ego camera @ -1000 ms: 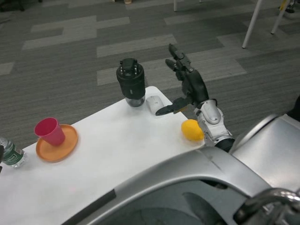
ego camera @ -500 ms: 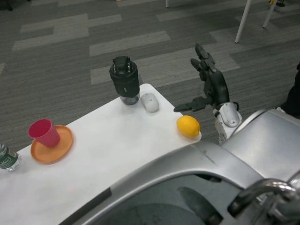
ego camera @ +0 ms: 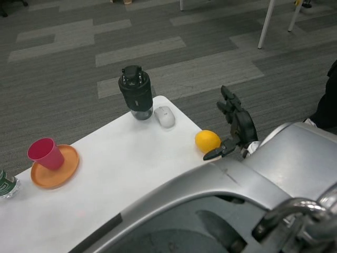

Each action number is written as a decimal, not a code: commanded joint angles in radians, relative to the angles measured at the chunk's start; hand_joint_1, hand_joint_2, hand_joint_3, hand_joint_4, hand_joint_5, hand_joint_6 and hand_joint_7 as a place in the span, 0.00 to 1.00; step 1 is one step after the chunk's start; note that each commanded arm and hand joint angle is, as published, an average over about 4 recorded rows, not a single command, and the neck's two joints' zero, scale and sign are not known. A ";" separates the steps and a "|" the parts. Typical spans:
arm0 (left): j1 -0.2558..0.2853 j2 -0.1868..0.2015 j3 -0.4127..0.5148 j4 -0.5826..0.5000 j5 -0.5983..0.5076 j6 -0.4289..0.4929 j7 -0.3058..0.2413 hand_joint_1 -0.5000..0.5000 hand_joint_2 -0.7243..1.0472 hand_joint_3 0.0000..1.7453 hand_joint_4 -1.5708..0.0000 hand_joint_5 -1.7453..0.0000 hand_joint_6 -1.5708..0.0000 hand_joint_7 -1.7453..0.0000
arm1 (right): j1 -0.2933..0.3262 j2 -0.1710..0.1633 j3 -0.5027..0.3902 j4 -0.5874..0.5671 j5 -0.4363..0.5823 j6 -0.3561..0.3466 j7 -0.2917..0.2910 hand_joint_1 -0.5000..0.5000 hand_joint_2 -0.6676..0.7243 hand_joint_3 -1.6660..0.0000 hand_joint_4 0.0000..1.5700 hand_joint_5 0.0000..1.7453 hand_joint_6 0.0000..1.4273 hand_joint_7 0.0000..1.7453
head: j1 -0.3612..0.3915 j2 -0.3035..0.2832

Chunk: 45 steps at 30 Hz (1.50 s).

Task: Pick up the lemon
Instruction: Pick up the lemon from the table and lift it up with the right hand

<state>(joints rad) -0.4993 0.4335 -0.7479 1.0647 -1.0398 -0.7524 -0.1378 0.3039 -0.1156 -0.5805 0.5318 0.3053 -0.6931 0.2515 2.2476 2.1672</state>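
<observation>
Lemon (ego camera: 207,141) sat near the right edge of the white tabletop (ego camera: 121,174), just left of the right hand (ego camera: 235,129), which hung beside it off the table's edge, fingers spread and holding nothing, one finger reaching low toward the fruit but apparently short of touching. Lemon looked nearly round, long axis hard to judge. Left hand not in view, so the right was plainly the nearer. Farther back stood a white mouse (ego camera: 165,116) and a black bottle (ego camera: 136,98); far left, a pink cup (ego camera: 45,153) on an orange plate (ego camera: 62,171). Nothing lay between hand and lemon
</observation>
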 commanded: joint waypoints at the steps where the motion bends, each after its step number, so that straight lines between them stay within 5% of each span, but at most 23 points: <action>1: -0.026 0.002 -0.013 0.013 -0.011 0.007 0.001 1.00 0.95 0.04 1.00 1.00 1.00 1.00 | -0.011 0.007 0.009 0.033 0.015 0.001 0.037 0.25 0.82 0.90 0.00 0.28 0.00 0.00 | -0.012 0.002; 18: -0.031 0.001 -0.026 0.017 -0.016 0.008 0.001 1.00 0.95 0.04 1.00 1.00 1.00 1.00 | -0.030 0.027 -0.079 0.178 0.023 0.000 0.054 0.25 0.85 0.90 0.00 0.32 0.00 0.00 | -0.037 -0.002; 45: -0.006 0.001 -0.006 0.006 -0.018 0.008 0.000 1.00 0.95 0.05 1.00 1.00 1.00 1.00 | -0.233 0.024 -0.034 0.381 0.024 -0.006 -0.053 0.25 0.82 0.93 0.00 0.31 0.00 0.00 | -0.011 0.001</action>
<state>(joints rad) -0.5091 0.4327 -0.7642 1.0775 -1.0526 -0.7473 -0.1380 0.0961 -0.0819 -0.6149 0.9046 0.3208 -0.6990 0.2037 2.2352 2.1688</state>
